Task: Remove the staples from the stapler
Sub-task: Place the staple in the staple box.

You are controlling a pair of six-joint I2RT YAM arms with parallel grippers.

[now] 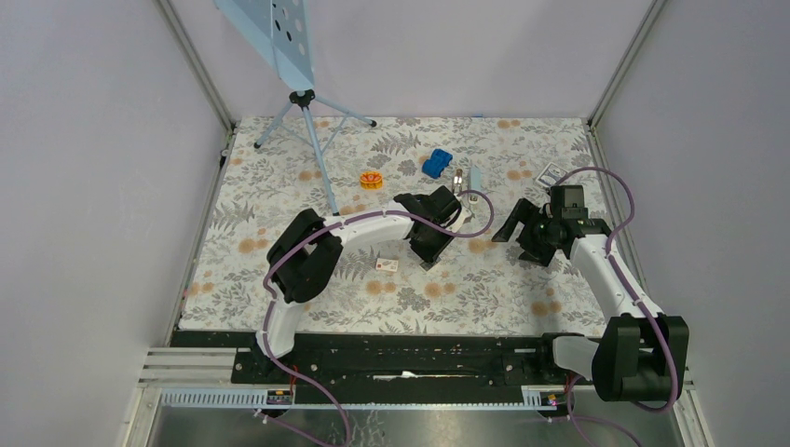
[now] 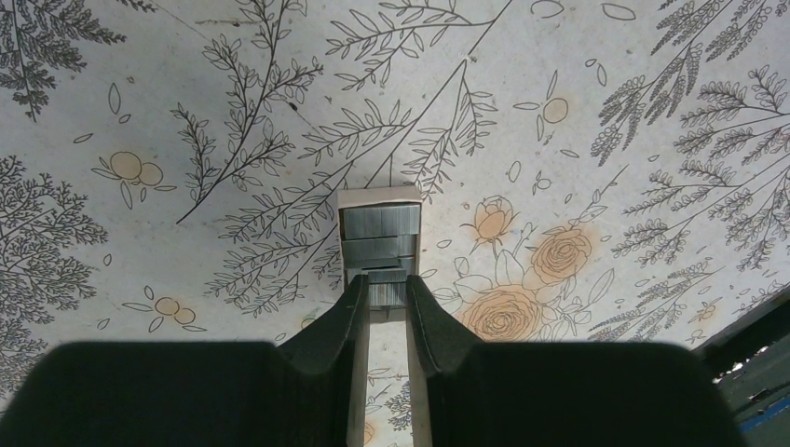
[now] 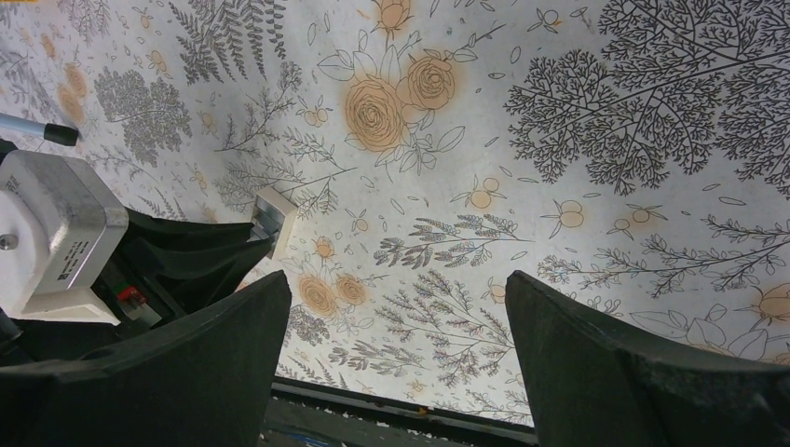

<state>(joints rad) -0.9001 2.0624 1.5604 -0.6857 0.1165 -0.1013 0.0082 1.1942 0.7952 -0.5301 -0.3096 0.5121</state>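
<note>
Staples (image 2: 379,244): short silvery strip, seated in a cream-edged holder (image 2: 377,196) on the cloth, near the table's middle. The long axis is aligned with the left gripper (image 2: 385,291) and runs straight ahead from it; the near end is pinched between the closed fingers. Right gripper (image 3: 396,289): spread wide, nothing held, stationed well apart to the right, so the left arm is nearer. A small grey item farther back is taken, uncertainly, for the stapler (image 1: 458,178). Surface: floral-printed tablecloth (image 1: 484,289). Room: pale walls (image 1: 93,140), metal corner posts (image 1: 200,65).
</note>
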